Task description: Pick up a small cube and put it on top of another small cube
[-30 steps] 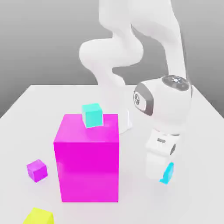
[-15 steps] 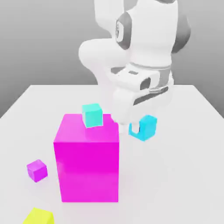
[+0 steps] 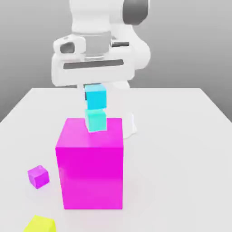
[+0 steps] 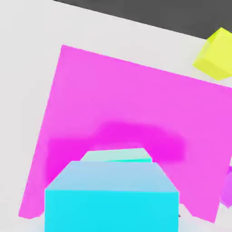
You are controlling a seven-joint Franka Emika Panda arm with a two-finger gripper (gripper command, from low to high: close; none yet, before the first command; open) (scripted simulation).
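Exterior view: I cannot tell the end effector (image 3: 96, 86) opening; light, rigid cyan cube (image 3: 96, 96) directly beneath, just above teal cube (image 3: 96, 120).

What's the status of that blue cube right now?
End effector right above stack. Blue cube is held just above green cube, atop pink block. Nothing in the way.

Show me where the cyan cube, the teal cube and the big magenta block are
cyan cube (image 3: 96, 96), exterior view, middle of its front face.
teal cube (image 3: 95, 119), exterior view, middle of its front face, just under the cyan one.
big magenta block (image 3: 93, 176), exterior view, middle of its front face.
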